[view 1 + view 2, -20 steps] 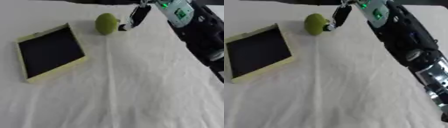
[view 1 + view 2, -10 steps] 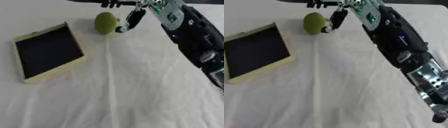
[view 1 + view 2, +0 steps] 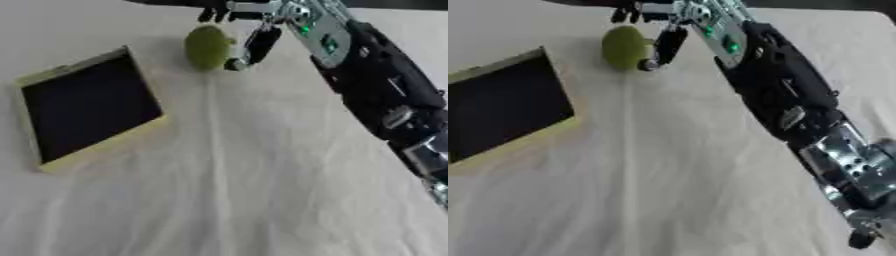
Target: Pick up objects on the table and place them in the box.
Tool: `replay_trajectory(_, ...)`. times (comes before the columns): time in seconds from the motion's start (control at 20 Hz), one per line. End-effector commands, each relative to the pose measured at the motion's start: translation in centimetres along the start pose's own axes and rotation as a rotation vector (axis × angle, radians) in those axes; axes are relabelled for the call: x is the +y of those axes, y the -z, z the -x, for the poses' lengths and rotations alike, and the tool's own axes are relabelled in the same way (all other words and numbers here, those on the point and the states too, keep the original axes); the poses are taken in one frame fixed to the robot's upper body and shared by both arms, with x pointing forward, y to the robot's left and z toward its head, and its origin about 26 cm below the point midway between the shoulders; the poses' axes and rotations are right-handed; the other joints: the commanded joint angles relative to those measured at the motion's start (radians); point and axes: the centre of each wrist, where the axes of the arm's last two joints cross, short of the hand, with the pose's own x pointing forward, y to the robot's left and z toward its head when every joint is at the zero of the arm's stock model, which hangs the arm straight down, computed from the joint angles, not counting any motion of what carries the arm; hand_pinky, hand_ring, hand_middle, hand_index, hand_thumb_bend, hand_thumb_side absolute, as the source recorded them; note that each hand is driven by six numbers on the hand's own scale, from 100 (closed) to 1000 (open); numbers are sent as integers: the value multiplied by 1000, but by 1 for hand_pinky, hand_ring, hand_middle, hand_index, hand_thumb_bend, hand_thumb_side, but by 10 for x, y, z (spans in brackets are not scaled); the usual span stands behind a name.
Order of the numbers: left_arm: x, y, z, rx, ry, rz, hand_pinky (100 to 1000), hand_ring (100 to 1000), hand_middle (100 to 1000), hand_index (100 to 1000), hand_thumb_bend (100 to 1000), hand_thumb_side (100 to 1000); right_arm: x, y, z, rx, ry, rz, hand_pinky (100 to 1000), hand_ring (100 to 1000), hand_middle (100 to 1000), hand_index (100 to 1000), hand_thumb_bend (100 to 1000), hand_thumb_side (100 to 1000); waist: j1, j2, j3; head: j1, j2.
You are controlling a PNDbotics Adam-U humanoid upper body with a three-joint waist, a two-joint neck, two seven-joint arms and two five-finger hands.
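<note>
Right robot hand (image 3: 254, 30), mine, reaches to the far side of the white-clothed worktop (image 3: 262, 190); its fingers (image 3: 260, 44) hang spread round the green fruit (image 3: 206, 46), thumb tip touching the fruit's right side, not yet closed on it. Left of the fruit lies the yellow-rimmed, dark-floored box (image 3: 87, 107), well apart.

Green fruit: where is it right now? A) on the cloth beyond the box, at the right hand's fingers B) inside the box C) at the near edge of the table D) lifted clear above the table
A: the green fruit lies on the white cloth past the box, with the right hand reaching around it, one finger beside it.
</note>
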Motion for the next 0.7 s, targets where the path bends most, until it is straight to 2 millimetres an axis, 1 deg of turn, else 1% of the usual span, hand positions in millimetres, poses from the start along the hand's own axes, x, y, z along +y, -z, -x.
replay_trajectory(0.05, 0, 6, -7, -30, -8, 2, 783, 737, 625, 748, 176, 635, -16, -3, 0, 12, -6, 48, 859, 896, 895, 944, 336, 100, 5, -19, 1, -6, -14)
replay_trajectory(0.2, 0, 6, -7, -30, -11, 2, 783, 737, 625, 748, 174, 637, -16, -1, 0, 18, 6, 59, 857, 894, 891, 942, 303, 100, 3, -15, 2, -8, -14)
replay_trajectory(0.25, 0, 6, -7, -30, -12, 2, 783, 737, 625, 748, 172, 638, -15, -1, 0, 20, 8, 61, 855, 894, 890, 941, 257, 100, 3, -15, 3, -9, -15)
replay_trajectory(0.3, 0, 6, -7, -31, -12, 2, 783, 737, 625, 748, 171, 638, -14, 0, 0, 22, 10, 60, 855, 893, 890, 941, 254, 100, 2, -14, 5, -9, -15)
replay_trajectory(0.35, 0, 6, -7, -31, -13, 2, 783, 737, 625, 748, 170, 639, -13, 0, 1, 25, 11, 60, 854, 892, 889, 940, 233, 100, 2, -13, 6, -10, -16)
replay_trajectory(0.45, -1, 7, -7, -32, -15, 2, 783, 737, 625, 748, 168, 639, -12, 1, 1, 32, 11, 60, 853, 891, 888, 937, 249, 100, 0, -11, 10, -13, -19)
replay_trajectory(0.6, -1, 7, -8, -34, -18, 3, 782, 736, 625, 747, 166, 640, -8, 3, 4, 41, 11, 54, 851, 890, 878, 927, 248, 100, -3, -8, 17, -16, -21)
replay_trajectory(0.7, -2, 7, -8, -34, -18, 3, 782, 736, 624, 747, 164, 641, -5, 4, 5, 44, 9, 46, 849, 882, 843, 892, 224, 100, -5, -7, 20, -18, -21)
